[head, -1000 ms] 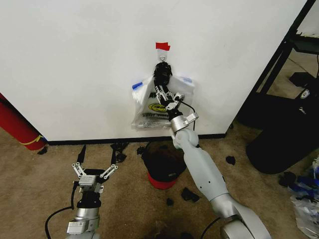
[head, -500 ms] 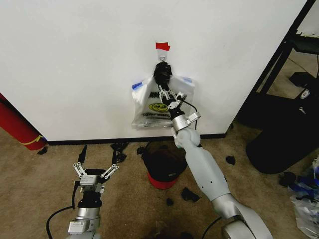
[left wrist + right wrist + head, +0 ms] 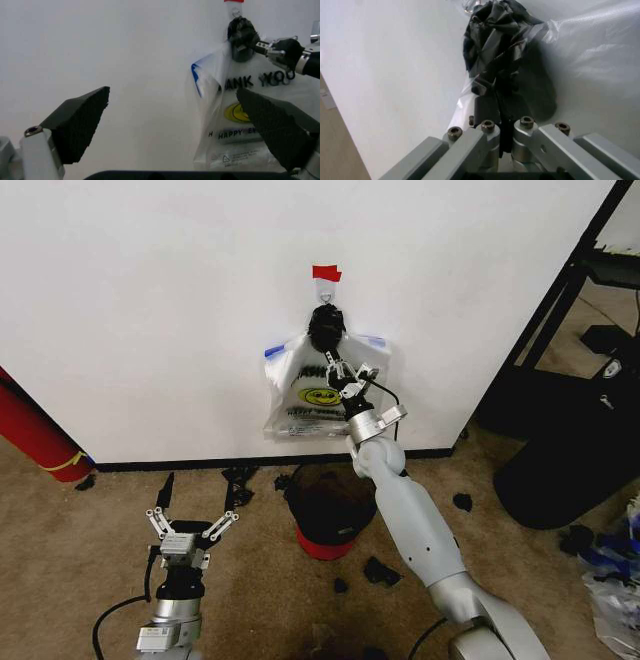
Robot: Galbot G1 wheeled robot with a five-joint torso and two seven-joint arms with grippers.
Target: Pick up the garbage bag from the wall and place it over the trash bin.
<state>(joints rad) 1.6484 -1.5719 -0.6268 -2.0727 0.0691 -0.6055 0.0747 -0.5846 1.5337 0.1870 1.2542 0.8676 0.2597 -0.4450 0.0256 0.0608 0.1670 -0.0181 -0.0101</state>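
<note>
Right claw [image 3: 331, 366] pinched shut on lower end of black garbage bag [image 3: 312, 395], bag hanging on wall [image 3: 150, 300] | left claw [image 3: 188, 523] open, idle low | pick step — next I'd judge: lift off hook, carry to trash bin [image 3: 326, 525].

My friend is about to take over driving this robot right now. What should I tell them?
Right gripper: raised to the white wall, fingers shut at the lower end of the crumpled black plastic garbage bag.
Left gripper: open, low over the carpet, idle.
The bag hangs from the small metal hook below the red tape strip.
The small round red trash bin stands on the floor below the bag.
Done: reach to the bag.
Left: lift the bag off the hook and place it over the bin.
</note>
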